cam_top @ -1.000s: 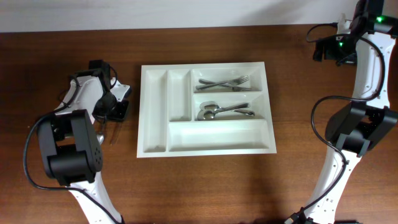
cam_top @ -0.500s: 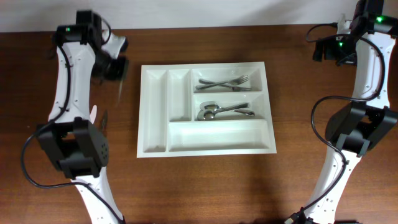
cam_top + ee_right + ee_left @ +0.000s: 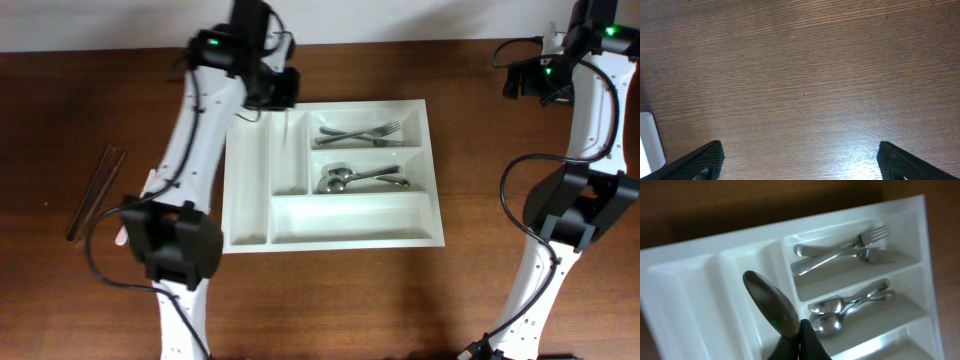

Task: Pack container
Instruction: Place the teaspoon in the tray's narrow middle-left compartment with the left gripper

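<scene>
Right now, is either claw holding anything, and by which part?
Left claw grips what looks like a spoon just below its bowl; right claw is open and empty.

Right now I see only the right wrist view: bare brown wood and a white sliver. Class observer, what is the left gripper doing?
Observer: The left gripper is shut on a shiny metal spoon over the white plastic cutlery tray's narrow compartments.
Operator: What is packed already?
Observer: Its upper wide compartment holds metal forks, the middle one metal spoons.
Operator: Anything left out?
Observer: On the table, left of the tray, lie brown wooden chopsticks.
</scene>
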